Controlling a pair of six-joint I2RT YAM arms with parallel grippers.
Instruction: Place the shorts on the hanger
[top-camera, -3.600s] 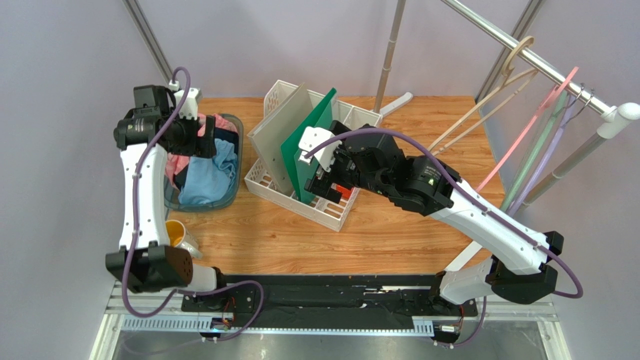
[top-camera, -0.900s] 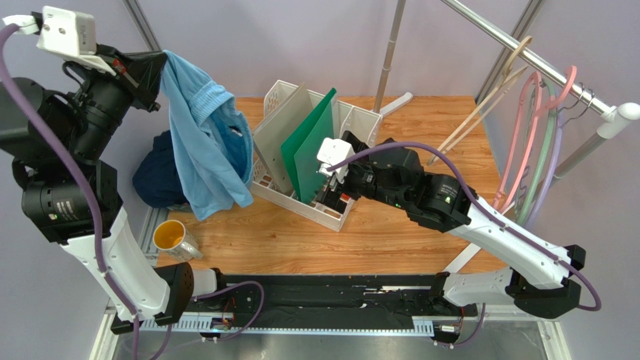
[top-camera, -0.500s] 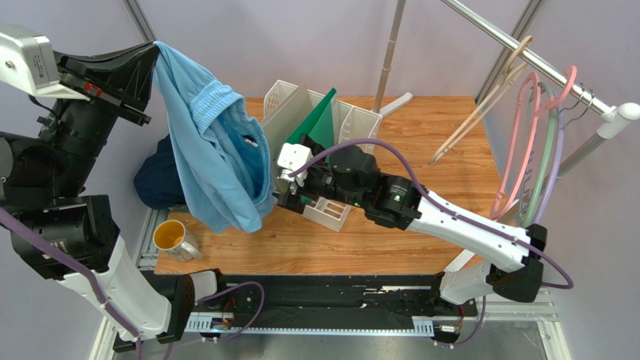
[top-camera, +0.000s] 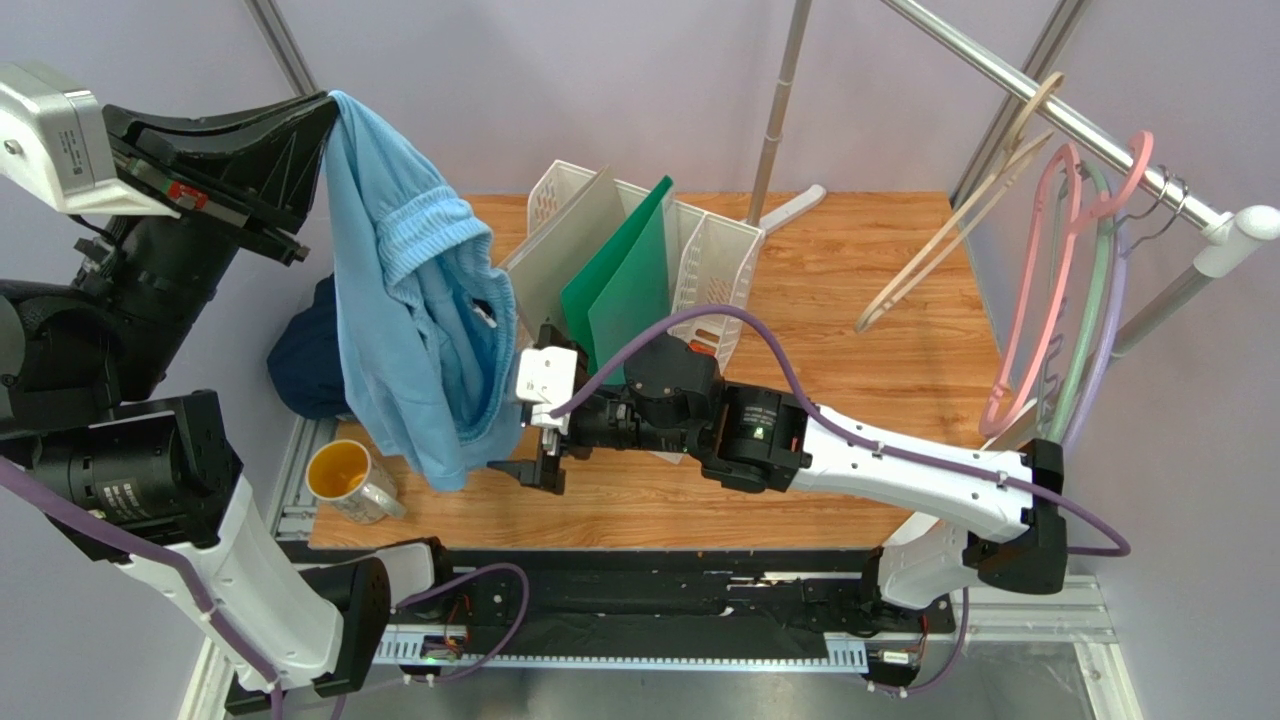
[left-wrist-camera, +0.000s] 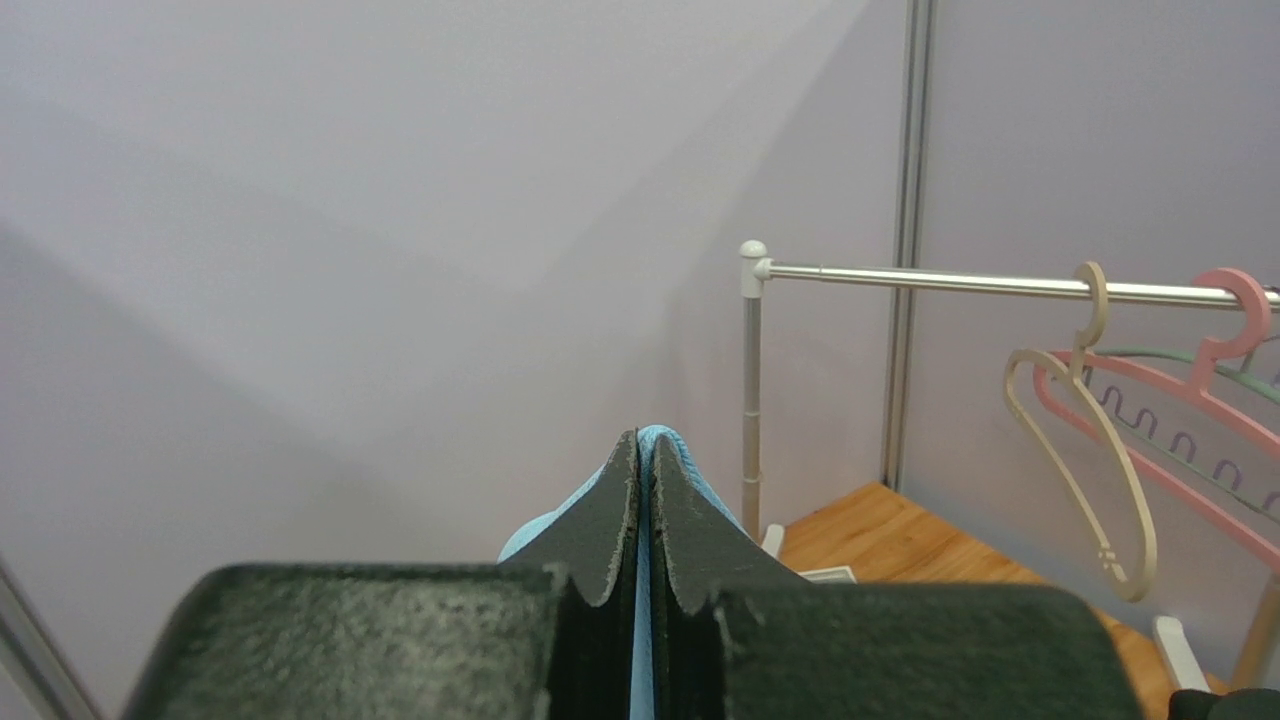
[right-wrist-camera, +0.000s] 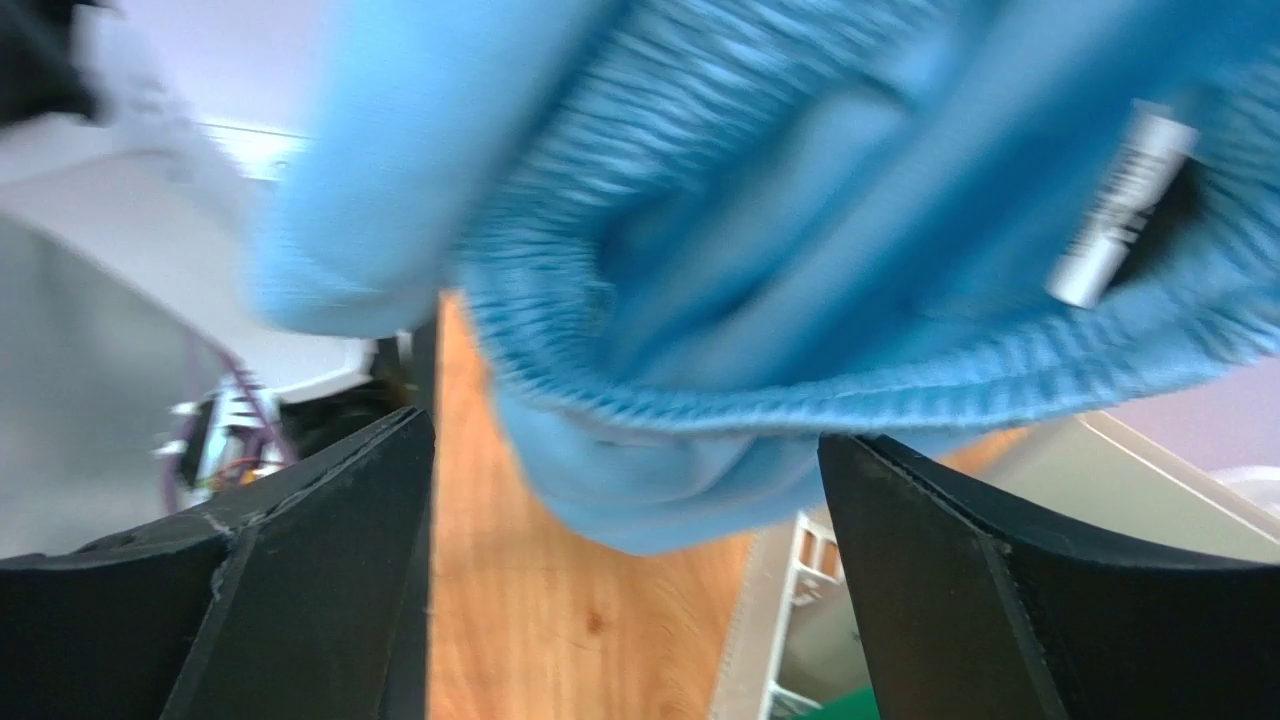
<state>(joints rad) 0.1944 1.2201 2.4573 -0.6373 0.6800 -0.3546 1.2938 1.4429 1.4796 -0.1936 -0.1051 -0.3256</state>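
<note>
Shorts (top-camera: 406, 338), sky-blue with gathered waistband (top-camera: 436, 225) and white inner label (right-wrist-camera: 1120, 210), hang above the left of the table (top-camera: 872, 285); we see the left gripper (top-camera: 322, 108) pinching them, the right gripper (top-camera: 529, 455) spread wide, empty.

Left arm raised high, left tool (top-camera: 320, 113) clamped, right arm stretched leftward, right tool (top-camera: 529, 462) spread wide.

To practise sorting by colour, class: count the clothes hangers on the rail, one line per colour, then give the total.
beige hanger: 1
pink hanger: 1
green hanger: 1
purple hanger: 1
Total: 4
</note>
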